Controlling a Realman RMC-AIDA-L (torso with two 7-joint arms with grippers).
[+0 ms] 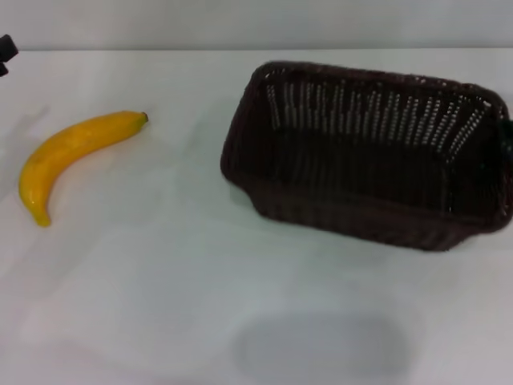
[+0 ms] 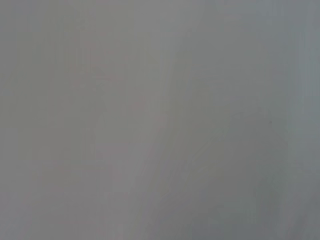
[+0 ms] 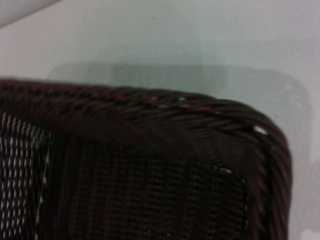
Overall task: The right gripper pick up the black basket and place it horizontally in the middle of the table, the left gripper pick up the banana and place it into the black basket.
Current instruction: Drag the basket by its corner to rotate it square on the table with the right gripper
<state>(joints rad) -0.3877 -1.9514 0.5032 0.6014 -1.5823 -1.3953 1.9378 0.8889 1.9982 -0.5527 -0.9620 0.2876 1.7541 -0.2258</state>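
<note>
The black basket (image 1: 365, 152) hangs tilted above the white table (image 1: 160, 289) at the right of the head view; its grey shadow (image 1: 321, 349) lies apart from it near the front edge. A dark bit of my right gripper (image 1: 506, 138) shows at the basket's right end, holding its rim. The right wrist view shows a corner of the basket (image 3: 150, 170) close up, with its shadow on the table beyond. The yellow banana (image 1: 72, 156) lies on the table at the left. A black piece of my left gripper (image 1: 6, 52) shows at the far left edge, away from the banana.
The left wrist view shows only plain white table surface (image 2: 160, 120). The table's back edge (image 1: 160, 50) runs along the top of the head view, with a grey wall behind it.
</note>
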